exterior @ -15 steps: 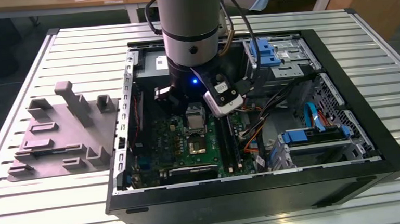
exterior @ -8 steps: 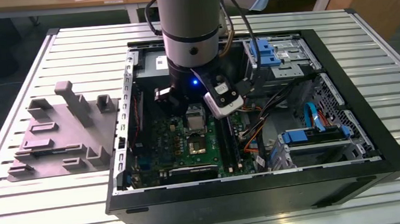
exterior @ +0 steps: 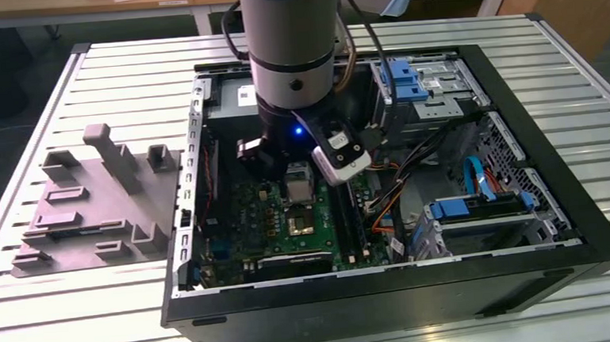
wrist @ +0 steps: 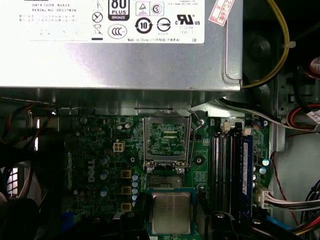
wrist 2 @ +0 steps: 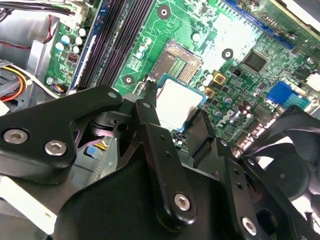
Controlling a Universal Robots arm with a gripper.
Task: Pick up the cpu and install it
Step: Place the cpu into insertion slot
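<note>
Exterior view, table: a slatted pale metal table point(exterior: 97, 56) carries an open black computer case point(exterior: 563, 235) lying on its side across the middle.
Exterior view, fixture: a large grey plastic fixture with upright blocks point(exterior: 85, 208) sits beside the case, toward the table edge at the exterior view's left.
Exterior view, arm: the grey robot arm point(exterior: 291, 37) reaches straight down into the case over the green motherboard point(exterior: 271, 221).
Exterior view, claw: the black claw point(exterior: 300, 179) hangs above the board with a small silver piece between its fingers, just above the silver-framed socket point(exterior: 301, 223).

Second wrist view, cpu: the small flat square cpu point(wrist 2: 177, 102), with a dull silver top and a thin blue rim, sits between the two black fingers point(wrist 2: 148, 107).
Second wrist view, claw: the claw point(wrist 2: 175, 107) is clamped on the cpu, one finger against each of two opposite edges.
Second wrist view, position: the cpu is held clear of the motherboard point(wrist 2: 200, 30), near the open socket point(wrist 2: 182, 61) but not in it.
Second wrist view, surroundings: long black memory slots point(wrist 2: 117, 35) run beside the socket, and a black fan point(wrist 2: 295, 165) lies on the other side.

First wrist view, cpu: the cpu point(wrist: 171, 212) shows flat, its silver top facing the camera, with dark fingers at either side.
First wrist view, socket: the socket point(wrist: 164, 181) lies bare just beyond the cpu, with its metal load frame point(wrist: 166, 139) swung open.
First wrist view, surroundings: a silver power supply box point(wrist: 125, 60) stands past the frame, and the memory slots point(wrist: 227, 170) run alongside.
</note>
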